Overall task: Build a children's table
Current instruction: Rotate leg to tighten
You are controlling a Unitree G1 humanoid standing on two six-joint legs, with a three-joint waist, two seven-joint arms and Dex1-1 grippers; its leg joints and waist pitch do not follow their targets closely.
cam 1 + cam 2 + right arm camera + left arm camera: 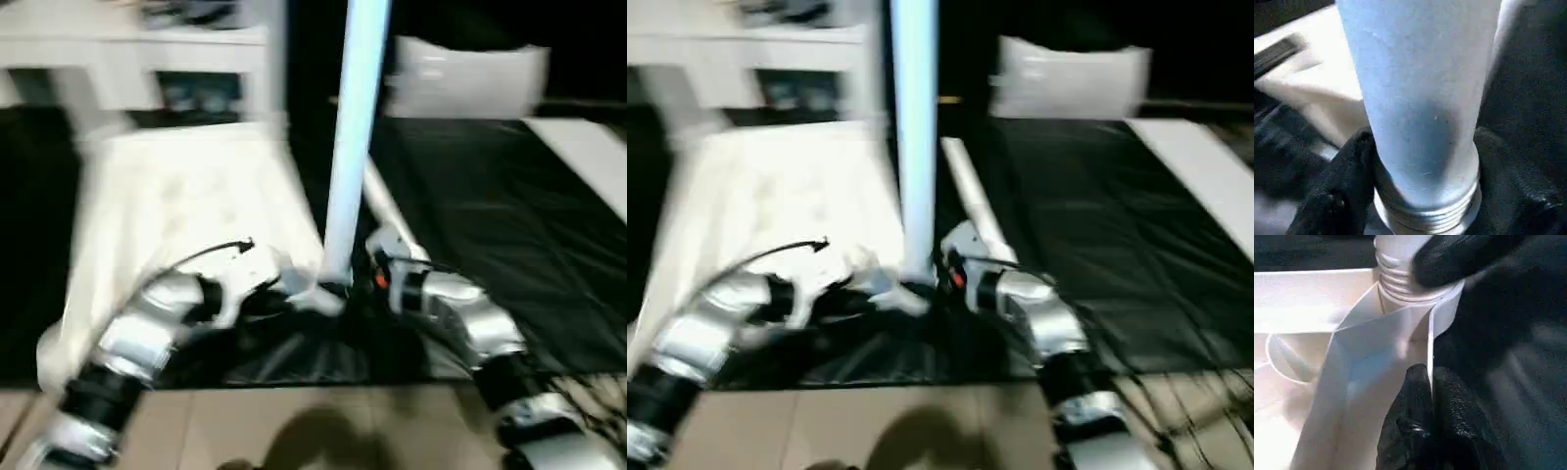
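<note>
From where I'm driving this, the tabletop (186,215) is lying upside down on a black mat (490,225) on a work table, ribbed side up. One leg (355,127) is standing straight up at the near right corner of it, threaded end down at the round corner socket (1447,303). A second leg (970,201) is lying flat on the mat just beside that corner, running away from me.

My left gripper (1422,401) has its jaws pinched together on the thin side wall of the tabletop, right by the corner. My right gripper (1420,196) is at the bottom of the upright leg, one black finger (1342,186) on either side of the tube just above the threads, jaws clamped around it. The wrist view from the left also catches one of those right fingers pressed on the leg's threaded neck.

Further back there's a white cabinet (137,59) and a white pillow-looking thing (465,78), plus a white board (588,157) off to the right.
</note>
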